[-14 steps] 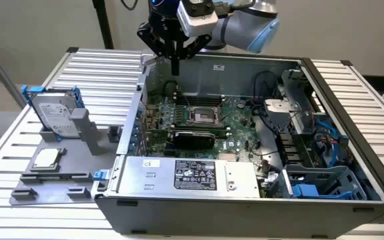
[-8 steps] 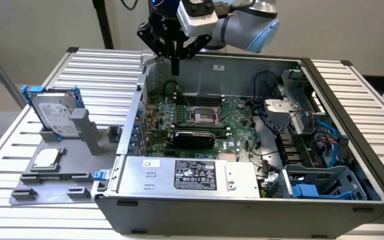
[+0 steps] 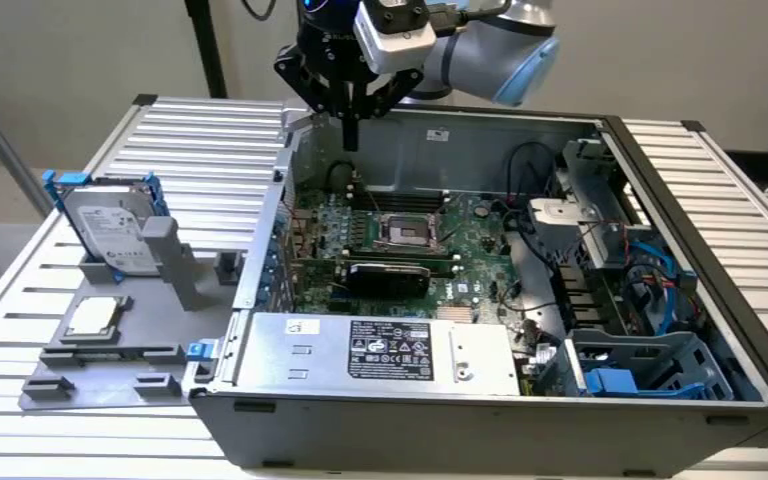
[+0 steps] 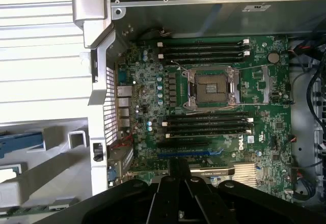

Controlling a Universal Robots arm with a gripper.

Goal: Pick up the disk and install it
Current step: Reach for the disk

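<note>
The disk [image 3: 108, 226], a silver drive with a white label in a blue carrier, stands upright in a grey holder [image 3: 157, 300] on the table at the exterior view's left. My gripper [image 3: 351, 138] hangs above the back left corner of the open computer case [image 3: 491, 400], well apart from the disk. Its fingers are shut together with nothing between them. In the wrist view the shut gripper [image 4: 179, 172] points down over the green motherboard [image 4: 214, 117], and a blue edge of the carrier [image 4: 20, 141] shows beside the case wall.
A small square silver chip [image 3: 95, 315] lies on the grey holder in front of the disk. Inside the case are an empty CPU socket [image 3: 406, 233], the power supply [image 3: 384, 350], cables, and a blue drive cage [image 3: 644, 365] at the front right. Ribbed metal table surface [image 3: 211, 130] surrounds the case.
</note>
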